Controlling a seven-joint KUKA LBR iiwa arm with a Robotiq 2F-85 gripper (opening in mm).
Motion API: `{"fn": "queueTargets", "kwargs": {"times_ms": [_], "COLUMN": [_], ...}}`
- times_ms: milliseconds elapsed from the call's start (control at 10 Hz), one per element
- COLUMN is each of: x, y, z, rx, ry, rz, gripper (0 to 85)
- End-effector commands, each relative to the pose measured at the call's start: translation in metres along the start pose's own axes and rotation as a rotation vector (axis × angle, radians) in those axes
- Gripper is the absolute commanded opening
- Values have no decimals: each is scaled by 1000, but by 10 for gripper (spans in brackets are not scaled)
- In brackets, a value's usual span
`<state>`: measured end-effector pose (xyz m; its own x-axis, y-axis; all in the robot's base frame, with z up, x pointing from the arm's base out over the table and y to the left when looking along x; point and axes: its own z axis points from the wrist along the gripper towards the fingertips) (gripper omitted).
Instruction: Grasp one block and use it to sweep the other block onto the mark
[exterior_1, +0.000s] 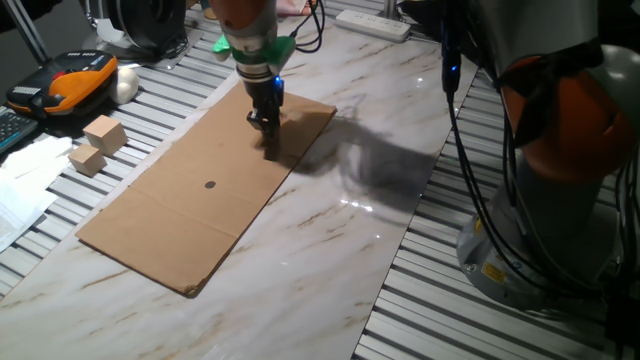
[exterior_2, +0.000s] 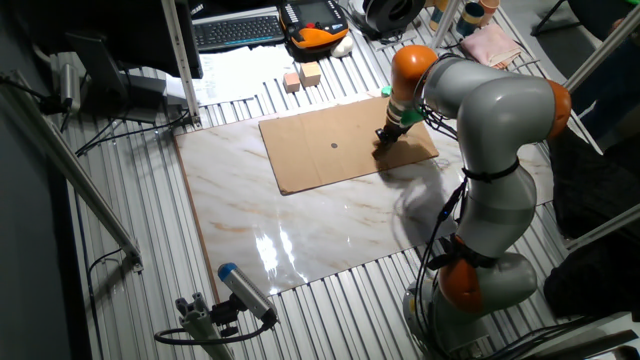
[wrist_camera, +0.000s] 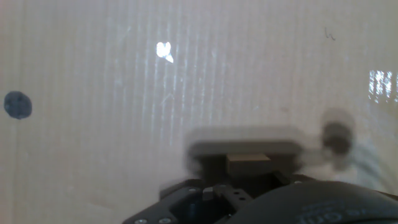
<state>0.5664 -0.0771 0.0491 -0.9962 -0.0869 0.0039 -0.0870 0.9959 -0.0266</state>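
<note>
My gripper (exterior_1: 268, 140) is down on the brown cardboard sheet (exterior_1: 180, 215), near its far right corner. In the hand view, the gripper (wrist_camera: 245, 149) looks shut on a small tan block (wrist_camera: 249, 163), with blurred grey shapes around it. The mark is a dark dot (exterior_1: 209, 184) on the sheet, left of and nearer than the gripper. It also shows in the other fixed view (exterior_2: 334, 144) and at the left edge of the hand view (wrist_camera: 17, 104). A blurred dark blob (wrist_camera: 337, 140) lies just right of the gripper. I cannot tell if it is the tiny cube.
Two larger pale wooden blocks (exterior_1: 104, 133) (exterior_1: 87, 160) sit off the sheet at the left on the slatted surface. An orange and black device (exterior_1: 70, 82) lies behind them. The robot's base (exterior_1: 560, 150) stands at the right.
</note>
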Motion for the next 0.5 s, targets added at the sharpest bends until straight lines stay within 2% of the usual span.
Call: {"fn": "queueTargets", "kwargs": {"times_ms": [0, 100, 400], "x": [-2, -4, -10], "y": [2, 4, 11], "z": [0, -2, -4], "rx": [-19, -25, -19], "ry": [-1, 5, 7], "rz": [2, 4, 11], "gripper": [0, 0, 0]}}
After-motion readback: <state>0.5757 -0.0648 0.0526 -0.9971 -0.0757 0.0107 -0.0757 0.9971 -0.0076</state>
